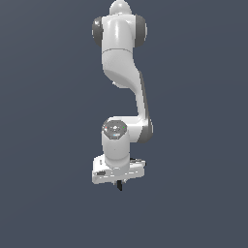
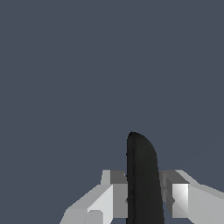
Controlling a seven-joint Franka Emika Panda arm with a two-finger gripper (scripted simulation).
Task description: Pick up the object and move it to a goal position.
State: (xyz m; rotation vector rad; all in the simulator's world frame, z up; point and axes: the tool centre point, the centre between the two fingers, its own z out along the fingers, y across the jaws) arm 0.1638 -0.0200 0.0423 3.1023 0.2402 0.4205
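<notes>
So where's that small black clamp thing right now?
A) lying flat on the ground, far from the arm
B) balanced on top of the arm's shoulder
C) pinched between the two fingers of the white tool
C: in the wrist view the small black spring clamp stands squeezed between the grey fingers of the white tool, and the exterior view shows its dark end poking out below.

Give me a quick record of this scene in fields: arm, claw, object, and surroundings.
arm: white Panda arm, bent downward, claw lowest
claw: claw shut on the black clamp
object: black clamp held between the fingers; only a dark tip shows below the claw in the exterior view
surroundings: plain dark grey-blue background; no goal marker visible
</notes>
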